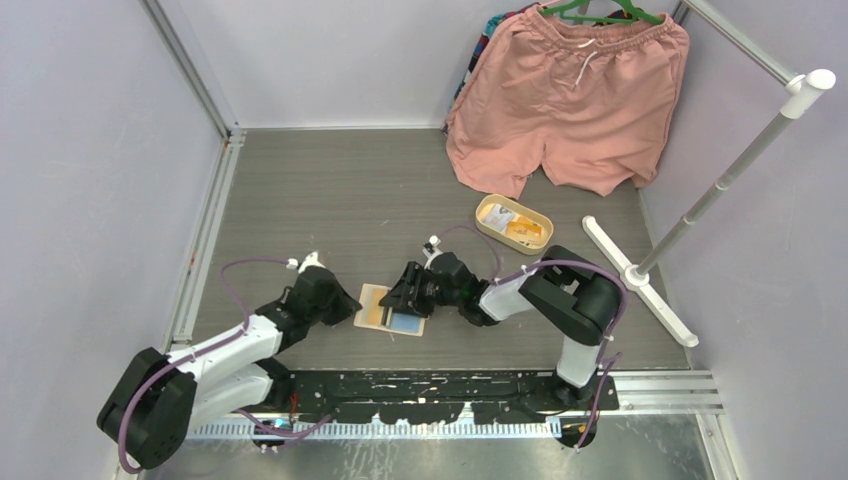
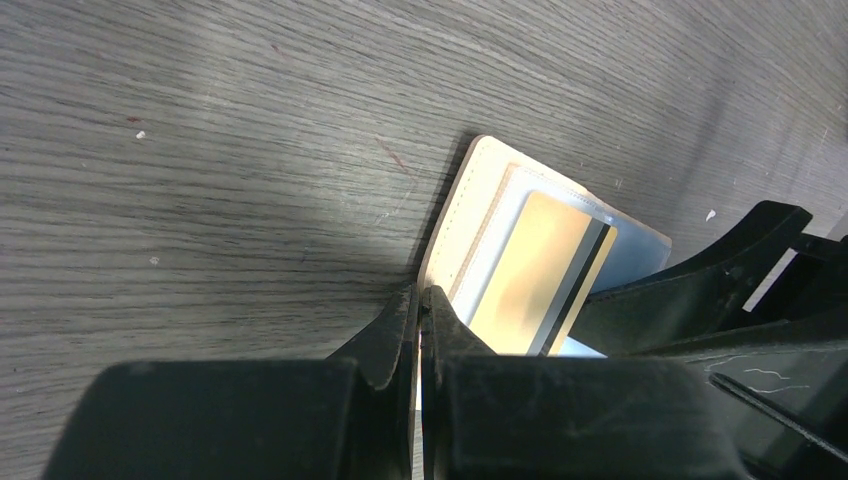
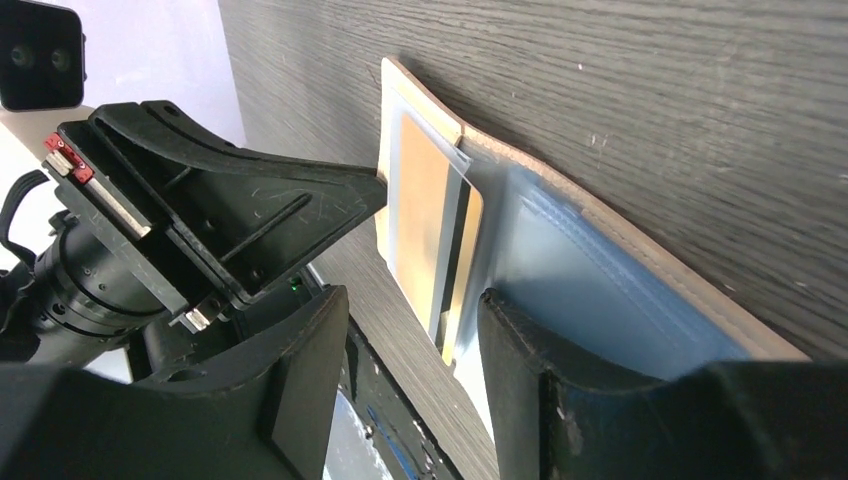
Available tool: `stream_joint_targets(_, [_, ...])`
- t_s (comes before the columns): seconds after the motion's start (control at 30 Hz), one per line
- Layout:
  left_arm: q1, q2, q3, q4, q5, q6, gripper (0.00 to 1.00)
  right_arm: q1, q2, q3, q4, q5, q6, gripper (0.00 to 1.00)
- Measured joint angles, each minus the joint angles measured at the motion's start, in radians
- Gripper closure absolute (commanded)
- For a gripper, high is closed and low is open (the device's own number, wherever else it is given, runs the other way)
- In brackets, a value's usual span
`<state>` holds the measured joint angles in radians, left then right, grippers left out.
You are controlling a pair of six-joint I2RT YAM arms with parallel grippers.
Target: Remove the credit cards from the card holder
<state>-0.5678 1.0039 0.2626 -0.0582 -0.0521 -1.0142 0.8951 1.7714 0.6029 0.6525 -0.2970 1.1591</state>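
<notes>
**Orange Card Partway Out**

The card holder lies open near the tabletop's near edge, with an orange-yellow card sticking out of its pocket. The left gripper, fingers pressed together, pins the holder's edge. The right gripper stands spread astride the card. The next move is likely to pinch it and draw it out.

The card holder is cream-tan with pale blue pockets, and the card in it is orange-yellow with a dark stripe along one edge. The bench is grey with a fine wood grain, while the left pincer and the right pincer are black. The shorts are salmon pink and the tray is tan.
</notes>
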Motion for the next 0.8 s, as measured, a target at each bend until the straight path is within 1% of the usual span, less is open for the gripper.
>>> stream_joint_targets(0.43, [0.0, -0.01, -0.003, -0.007, -0.006, 0.0, 1.0, 0.025, 0.117, -0.014, 0.244, 0.002, 0.121, 0.46])
stream_joint_targets(0.8, [0.0, -0.011, -0.004, -0.007, -0.009, 0.0, 1.0, 0.026, 0.126, -0.066, 0.428, 0.008, 0.162, 0.52])
